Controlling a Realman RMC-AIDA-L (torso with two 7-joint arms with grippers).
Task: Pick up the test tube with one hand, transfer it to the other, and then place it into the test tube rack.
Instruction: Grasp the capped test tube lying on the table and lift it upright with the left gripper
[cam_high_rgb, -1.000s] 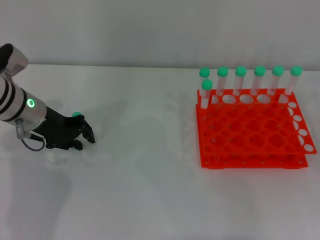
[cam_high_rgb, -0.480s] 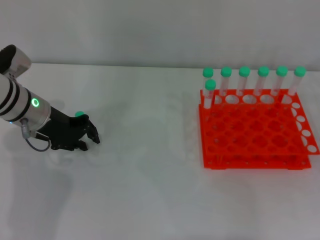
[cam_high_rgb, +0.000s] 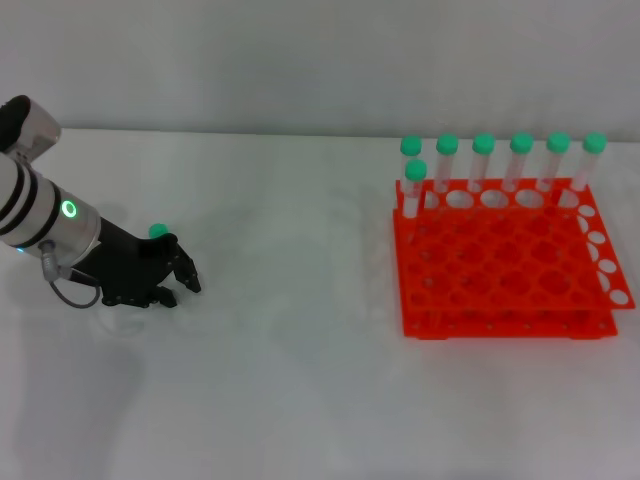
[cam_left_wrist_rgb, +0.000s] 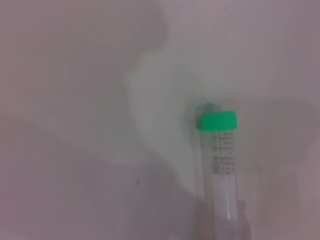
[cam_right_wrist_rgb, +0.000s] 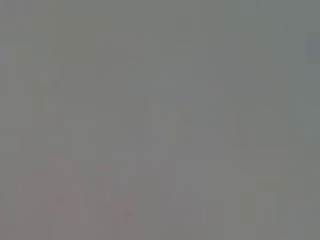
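A pale white bench runs back to a plain grey wall, with the left gripper low over its left side and the orange-red test tube rack well apart near the right edge, seven capped tubes standing along its back rows. The test tube, slim, clear, graduated and green-capped, is at the gripper, its cap peeping behind the black fingers; I cannot tell whether they grip it. Bare bench lies between gripper and rack.

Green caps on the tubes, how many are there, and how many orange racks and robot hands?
Green-capped tubes standing in the rack: 7
Green-capped test tube at the left gripper: 1
Orange-red test tube rack: 1
Left gripper, low on the table: 1
Right gripper: 0 in view
Total: 10
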